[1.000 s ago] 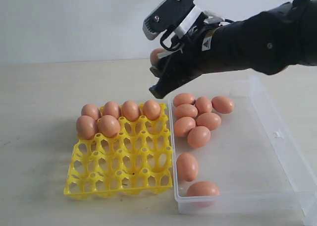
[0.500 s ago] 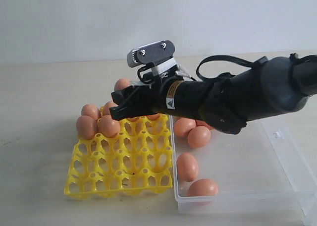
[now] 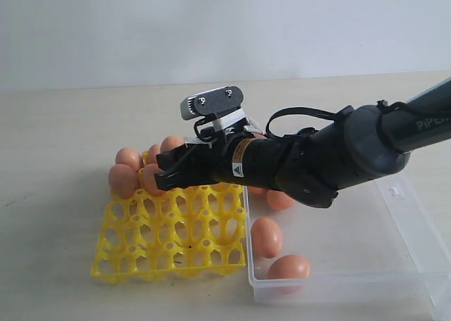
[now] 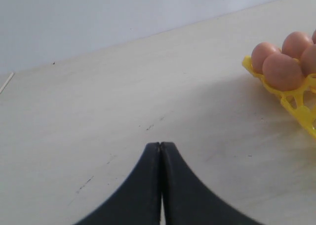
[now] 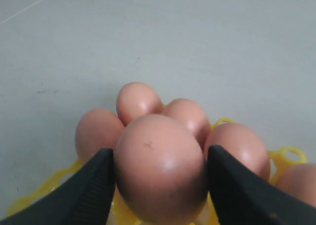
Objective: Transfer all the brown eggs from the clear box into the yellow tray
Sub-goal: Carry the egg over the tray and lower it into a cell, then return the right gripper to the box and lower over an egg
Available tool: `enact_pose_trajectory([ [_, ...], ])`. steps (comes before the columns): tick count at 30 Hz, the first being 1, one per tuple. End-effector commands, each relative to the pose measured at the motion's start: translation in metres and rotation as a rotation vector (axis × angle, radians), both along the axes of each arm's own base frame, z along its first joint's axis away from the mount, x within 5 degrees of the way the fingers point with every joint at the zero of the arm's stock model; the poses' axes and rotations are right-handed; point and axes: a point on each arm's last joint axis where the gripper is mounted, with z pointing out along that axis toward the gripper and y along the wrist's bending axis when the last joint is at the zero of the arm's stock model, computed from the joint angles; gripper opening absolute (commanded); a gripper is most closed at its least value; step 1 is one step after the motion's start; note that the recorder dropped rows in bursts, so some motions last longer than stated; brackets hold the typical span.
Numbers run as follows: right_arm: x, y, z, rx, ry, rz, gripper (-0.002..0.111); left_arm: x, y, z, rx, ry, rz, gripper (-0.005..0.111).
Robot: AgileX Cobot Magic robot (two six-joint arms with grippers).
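- A second ago the right pincer [image 5: 160,156] rode high over the tray's [image 3: 169,245] box-side edge. It has since swung across and come down, and now hangs low over the tray's far rows.
- Its jaws are clamped on one egg [image 3: 171,144] — carried, not yet seated, just above the eggs [image 3: 129,158] already sitting in the far cups.
- So the carry looks nearly done. What remains is lowering into a free cup beside those eggs and letting go without knocking them.
- The box [image 3: 412,245], just beside the tray, still shows three eggs. The arm [image 3: 331,159] hides any others, so more trips remain.
- The left pincer [image 4: 160,146] is pressed together over bare surface [image 4: 98,101] near the tray's corner — idle.
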Motion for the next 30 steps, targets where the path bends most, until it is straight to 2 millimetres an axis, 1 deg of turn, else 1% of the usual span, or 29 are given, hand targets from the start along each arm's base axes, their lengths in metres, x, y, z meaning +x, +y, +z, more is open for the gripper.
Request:
enact_pose_trajectory([
  [1, -0.001, 0.0, 0.0, -0.005, 0.006, -0.003, 0.065, 0.0, 0.0, 0.003, -0.015, -0.02, 0.001, 0.0],
  [4, -0.001, 0.0, 0.002, -0.006, 0.003, -0.005, 0.063, 0.0, 0.0, 0.003, -0.015, -0.02, 0.001, 0.0],
  [6, -0.001, -0.002, 0.01, -0.018, 0.001, -0.013, 0.057, 0.0, 0.0, 0.003, -0.015, -0.02, 0.001, 0.0],
  [10, -0.006, -0.015, 0.047, -0.099, 0.0, -0.065, 0.032, 0.0, 0.0, 0.003, -0.015, -0.02, 0.001, 0.0],
  [12, -0.011, -0.026, 0.072, -0.176, -0.022, -0.088, 0.016, 0.0, 0.0, 0.003, -0.015, -0.02, 0.001, 0.0],
  [14, -0.018, -0.037, 0.092, -0.265, -0.054, -0.09, 0.003, 0.0, 0.0, 0.003, -0.015, -0.02, 0.001, 0.0],
  [15, -0.022, -0.044, 0.101, -0.317, -0.067, -0.09, 0.0, 0.0, 0.0, 0.003, -0.015, -0.02, 0.001, 0.0],
  [16, -0.026, -0.05, 0.109, -0.375, -0.084, -0.082, 0.0, 0.0, 0.0, 0.003, -0.015, -0.02, 0.001, 0.0],
  [18, -0.034, -0.062, 0.117, -0.547, -0.116, -0.031, 0.0, 0.0, 0.0, 0.003, -0.015, -0.02, 0.001, 0.0],
  [20, -0.041, -0.073, 0.118, -0.677, -0.084, 0.009, 0.0, 0.0, 0.0, 0.003, -0.015, -0.02, 0.001, 0.0],
  [23, -0.051, -0.081, 0.111, -0.86, -0.048, 0.165, 0.001, 0.0, 0.0, 0.003, -0.015, -0.02, 0.001, 0.0],
  [26, -0.055, -0.083, 0.101, -1.024, -0.074, 0.386, 0.009, 0.0, 0.0, 0.003, -0.015, -0.02, 0.001, 0.0],
  [27, -0.055, -0.083, 0.097, -1.078, -0.108, 0.471, 0.012, 0.0, 0.0, 0.003, -0.015, -0.02, 0.001, 0.0],
  [30, -0.055, -0.082, 0.09, -1.138, -0.156, 0.589, 0.024, 0.0, 0.0, 0.003, -0.015, -0.02, 0.001, 0.0],
])
